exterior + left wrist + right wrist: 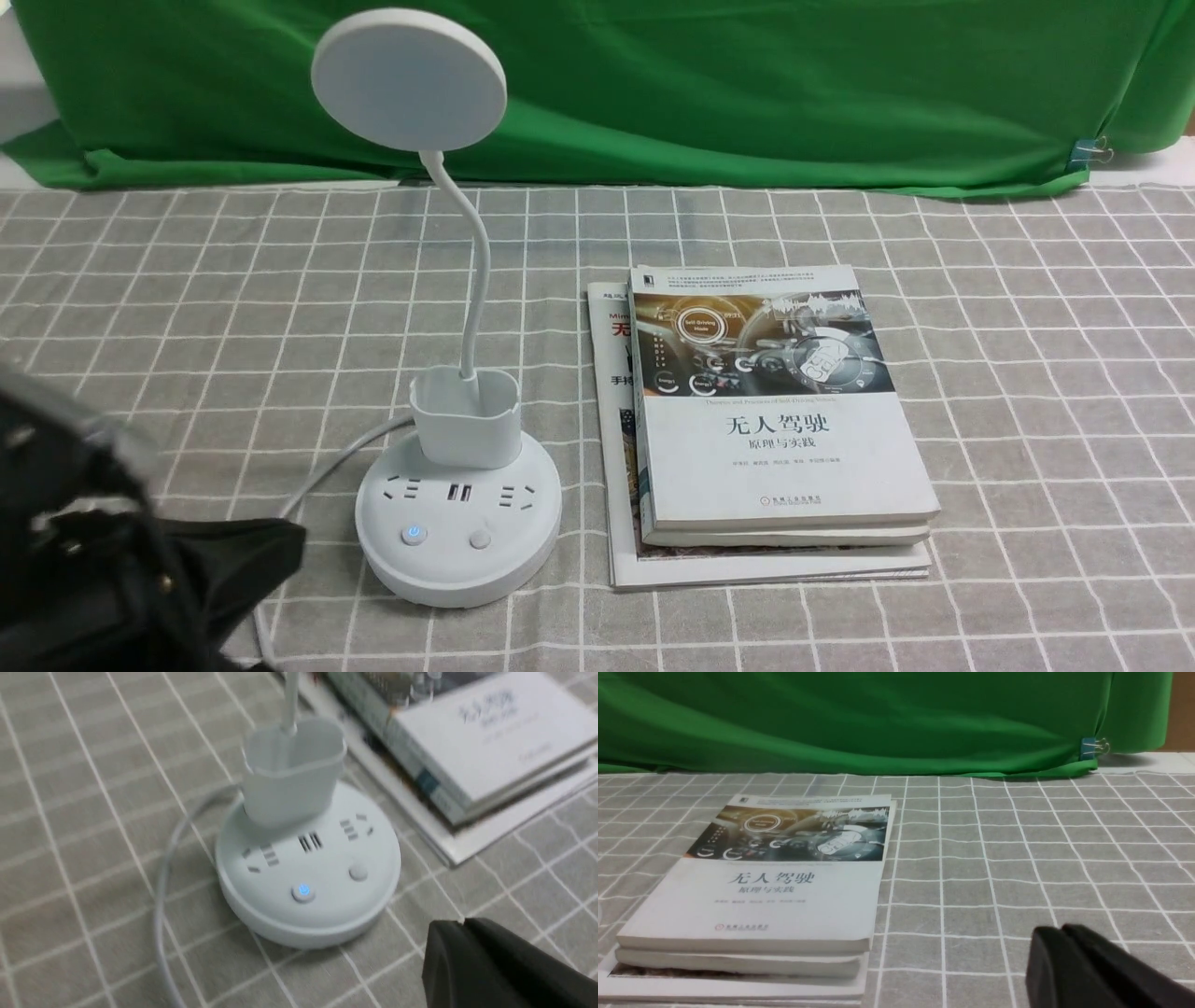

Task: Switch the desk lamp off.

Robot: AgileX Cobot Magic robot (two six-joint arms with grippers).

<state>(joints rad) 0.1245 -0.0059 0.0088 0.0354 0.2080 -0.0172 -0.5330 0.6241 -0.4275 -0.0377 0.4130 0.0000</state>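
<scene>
Left wrist view blurs the desk lamp (322,905), cropping its head.

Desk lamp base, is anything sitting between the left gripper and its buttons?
Nothing visible. In the left wrist view only bare checked cloth lies between the left gripper and the desk lamp base; its lit button faces the gripper, uncovered.

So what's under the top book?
A second book lies under the top book, only its edges showing. Under both is a thin magazine, sticking out at the left and near side. Their covers are mostly hidden.
</scene>
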